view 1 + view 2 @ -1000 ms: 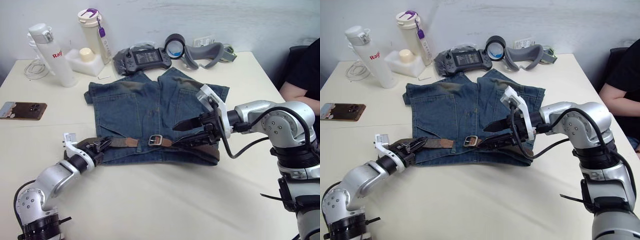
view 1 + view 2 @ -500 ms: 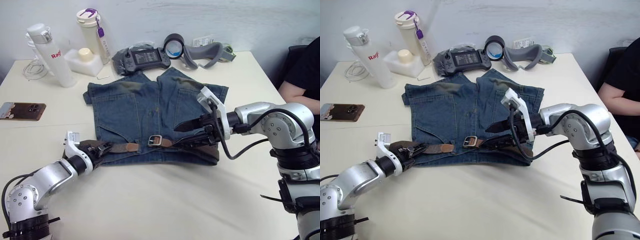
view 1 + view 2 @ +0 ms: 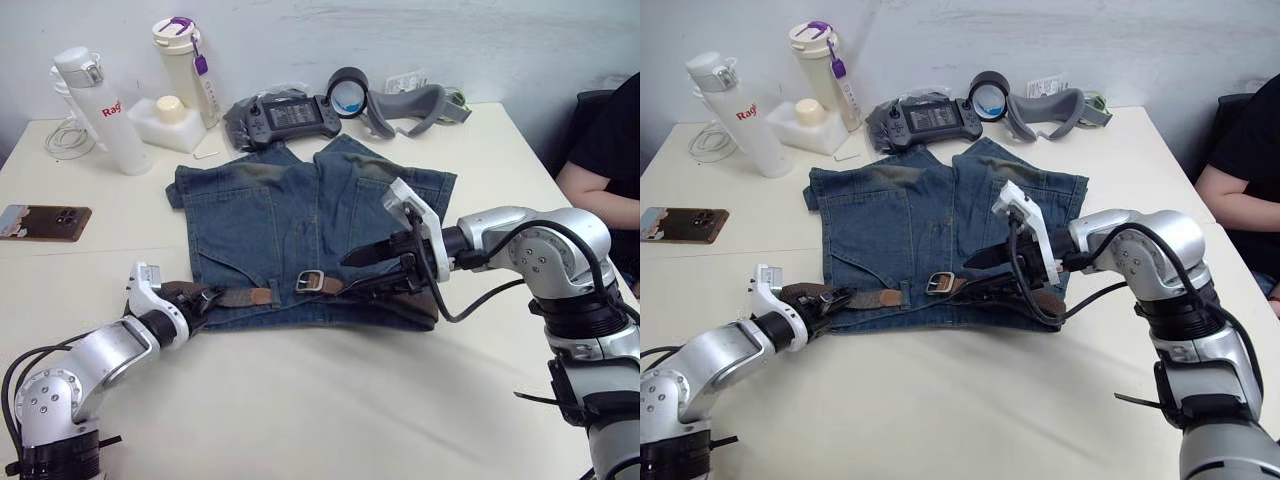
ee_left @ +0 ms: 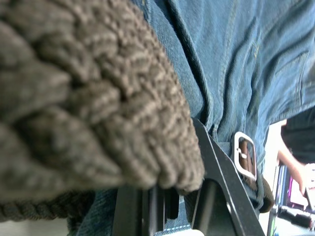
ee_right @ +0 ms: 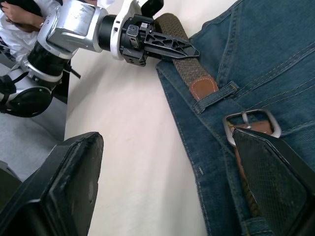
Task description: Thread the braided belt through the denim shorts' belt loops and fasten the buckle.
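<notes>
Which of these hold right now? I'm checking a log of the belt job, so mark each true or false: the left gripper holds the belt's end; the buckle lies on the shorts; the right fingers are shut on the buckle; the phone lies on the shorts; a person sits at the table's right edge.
1. The left gripper holds the belt by its end: true.
2. The buckle lies on the shorts: true.
3. The right gripper is shut on the buckle: false. Its fingers are open, one just beside the buckle.
4. The phone lies on the shorts: false. It lies on the table, apart from them.
5. A person sits at the right edge: true.
</notes>
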